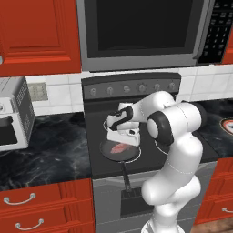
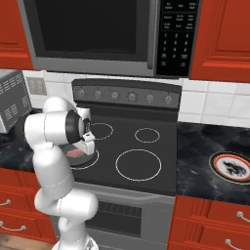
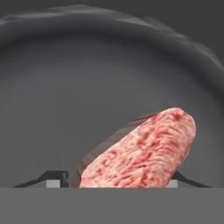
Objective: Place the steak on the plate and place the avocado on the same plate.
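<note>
steak (image 3: 144, 153): i read it between the pincer (image 3: 116, 181) tips, long axis slanting across; grip state unclear.

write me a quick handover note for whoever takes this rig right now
Pincer: down in the frying pan on the stove's front-left burner, jaws either side of the steak and partway closed; a firm grip can't be confirmed.
Steak: in the pan, not yet lifted.
Plate: on the dark counter to the right of the stove, nothing on it.
Avocado: not spotted from here.
Done: pincer brought to the steak.
Left: grip and lift the steak, carry it to the plate, then find the avocado and set it on the same plate.
</note>
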You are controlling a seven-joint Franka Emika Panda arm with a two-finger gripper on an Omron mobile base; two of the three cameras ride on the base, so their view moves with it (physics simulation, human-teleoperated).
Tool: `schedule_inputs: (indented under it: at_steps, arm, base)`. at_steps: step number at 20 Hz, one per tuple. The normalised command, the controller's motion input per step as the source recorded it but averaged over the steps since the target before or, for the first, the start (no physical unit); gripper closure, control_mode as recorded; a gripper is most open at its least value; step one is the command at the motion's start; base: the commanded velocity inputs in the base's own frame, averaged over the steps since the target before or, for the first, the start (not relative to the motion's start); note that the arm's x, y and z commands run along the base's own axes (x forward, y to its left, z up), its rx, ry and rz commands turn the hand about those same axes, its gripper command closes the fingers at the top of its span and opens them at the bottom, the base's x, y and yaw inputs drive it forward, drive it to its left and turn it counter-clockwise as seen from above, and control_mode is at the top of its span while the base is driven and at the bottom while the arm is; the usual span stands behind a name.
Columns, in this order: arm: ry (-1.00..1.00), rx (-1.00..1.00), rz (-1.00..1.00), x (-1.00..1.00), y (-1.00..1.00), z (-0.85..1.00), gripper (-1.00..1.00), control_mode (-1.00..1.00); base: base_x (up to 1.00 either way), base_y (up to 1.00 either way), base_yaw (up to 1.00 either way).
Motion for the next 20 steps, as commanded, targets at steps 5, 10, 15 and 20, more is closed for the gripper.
schedule_inputs:
  at_steps: [5, 10, 15, 20]
  arm:
    - [0.0, 0.0, 0.0, 0.0, 0.0, 0.03, 1.0, -1.0]
    - [-0.01, 0.04, 0.0, 0.0, -0.1, 0.82, 1.0, -1.0]
    - [-0.08, 0.08, 0.0, -0.31, -0.45, 0.67, 1.0, -1.0]
    - [-0.04, 0.01, 0.05, -0.55, -0.4, 0.33, 1.0, -1.0]
  base:
    - [0.0, 0.0, 0.0]
    - [0.0, 0.0, 0.0]
    - [0.0, 0.0, 0.0]
    - [0.0, 0.0, 0.0]
